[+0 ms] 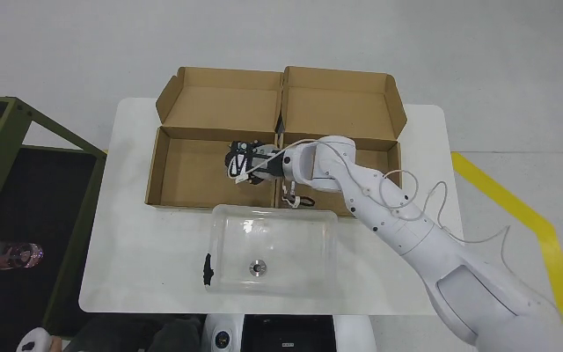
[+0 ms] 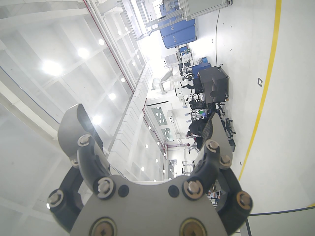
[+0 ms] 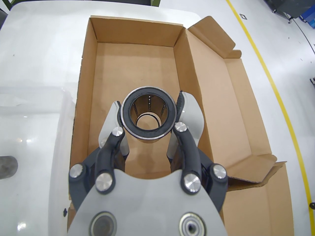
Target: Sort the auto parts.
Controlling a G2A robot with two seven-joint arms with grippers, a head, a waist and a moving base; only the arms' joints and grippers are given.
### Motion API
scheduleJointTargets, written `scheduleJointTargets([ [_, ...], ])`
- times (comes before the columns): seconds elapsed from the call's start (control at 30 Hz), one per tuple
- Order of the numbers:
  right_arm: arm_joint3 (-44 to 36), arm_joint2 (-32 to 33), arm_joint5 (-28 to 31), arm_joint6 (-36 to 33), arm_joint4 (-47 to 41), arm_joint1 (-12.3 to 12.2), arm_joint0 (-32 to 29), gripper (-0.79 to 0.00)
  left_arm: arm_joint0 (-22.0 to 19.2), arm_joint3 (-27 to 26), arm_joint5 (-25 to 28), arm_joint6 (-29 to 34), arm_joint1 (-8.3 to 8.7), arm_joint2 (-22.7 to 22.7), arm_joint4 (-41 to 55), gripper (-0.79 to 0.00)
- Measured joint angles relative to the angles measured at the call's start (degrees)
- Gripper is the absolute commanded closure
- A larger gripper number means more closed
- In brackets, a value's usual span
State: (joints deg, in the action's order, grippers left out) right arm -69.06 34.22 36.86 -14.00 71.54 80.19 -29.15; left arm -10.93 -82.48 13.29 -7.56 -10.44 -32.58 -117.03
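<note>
A clear bin (image 1: pixel 299 246) sits on a white table (image 1: pixel 141 246) at the edge nearest the robot. A small round metal part (image 1: pixel 256 268) lies on the bin's floor near its middle. A small black piece (image 1: pixel 208 269) lies on the table against the bin's left wall. Just behind the bin, two open cardboard boxes stand side by side, touching, with their lids folded back away from the bin. These are the left box (image 1: pixel 189 172) (image 3: pixel 137 62) and the right box (image 1: pixel 339 110). The right arm reaches from the bin's right side, across the right box, and ends over the left box. There the right gripper (image 1: pixel 242 163) (image 3: pixel 149 106) hangs just beyond the bin's far wall. Its fingers (image 3: pixel 190 114) pinch a metal bearing (image 3: pixel 147 133) from two sides. The bearing is a short hollow cylinder with a black ring on the end that faces the wrist camera, and the cardboard floor shows through its bore. It is held well clear of the box floor. The left gripper (image 2: pixel 145 116) points roughly level across a bright hall, fingers spread wide with nothing between them. Far beyond the bin, past the table on the right, a yellow line (image 1: pixel 519 207) crosses the grey floor.
</note>
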Motion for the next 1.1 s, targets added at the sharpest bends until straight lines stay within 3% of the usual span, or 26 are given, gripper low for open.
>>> scheduleJointTargets([
  [0.6, 12.1, -2.3, -3.9, -0.3, 2.5, 3.9, 2.6, 0.000, 0.0, 0.0, 0.0, 0.0, 0.00, 0.0, 0.0, -0.785],
  [0.83, 14.1, -2.3, -4.1, 0.0, 3.8, 4.9, 3.3, -0.212, 0.0, 0.0, 0.0, 0.0, 0.00, 0.0, 0.0, -0.785],
  [1.1, 15.8, -2.2, -3.4, -0.2, 4.6, 5.7, 3.5, -0.311, 0.0, 0.0, 0.0, 0.0, 0.00, 0.0, 0.0, -0.785],
])
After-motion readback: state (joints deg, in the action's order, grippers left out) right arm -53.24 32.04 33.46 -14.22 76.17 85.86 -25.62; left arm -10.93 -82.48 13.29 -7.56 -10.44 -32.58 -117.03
